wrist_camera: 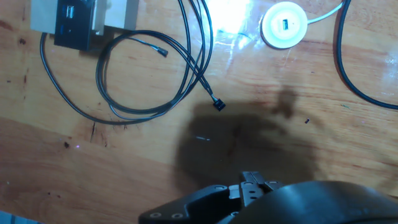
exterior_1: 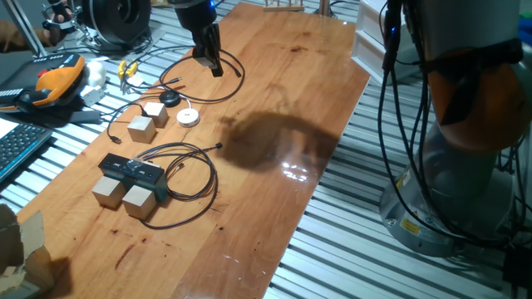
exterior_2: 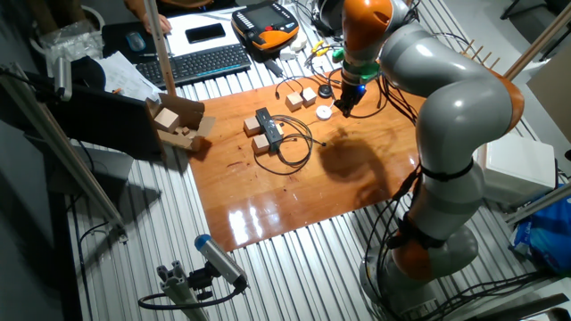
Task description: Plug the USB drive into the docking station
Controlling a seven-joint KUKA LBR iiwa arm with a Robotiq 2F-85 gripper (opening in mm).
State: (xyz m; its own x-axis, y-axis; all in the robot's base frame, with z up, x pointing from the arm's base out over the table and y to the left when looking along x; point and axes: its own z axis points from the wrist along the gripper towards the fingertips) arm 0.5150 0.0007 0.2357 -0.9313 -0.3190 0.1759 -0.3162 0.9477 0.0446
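Hand view shows the gripper (wrist_camera: 252, 186) held above the table; its hold I cannot tell. The dock (exterior_1: 131, 171) waits unplugged, well apart.

- Setting: robotics lab bench.
- Wooden tabletop (exterior_1: 274, 100) on slatted aluminium frame (exterior_2: 294, 267).
- Orange teach pendant (exterior_2: 266, 22), keyboard (exterior_2: 205, 62) at the table's edge.
- Loose cables (exterior_1: 399, 91) hang beside the arm's base (untidy).
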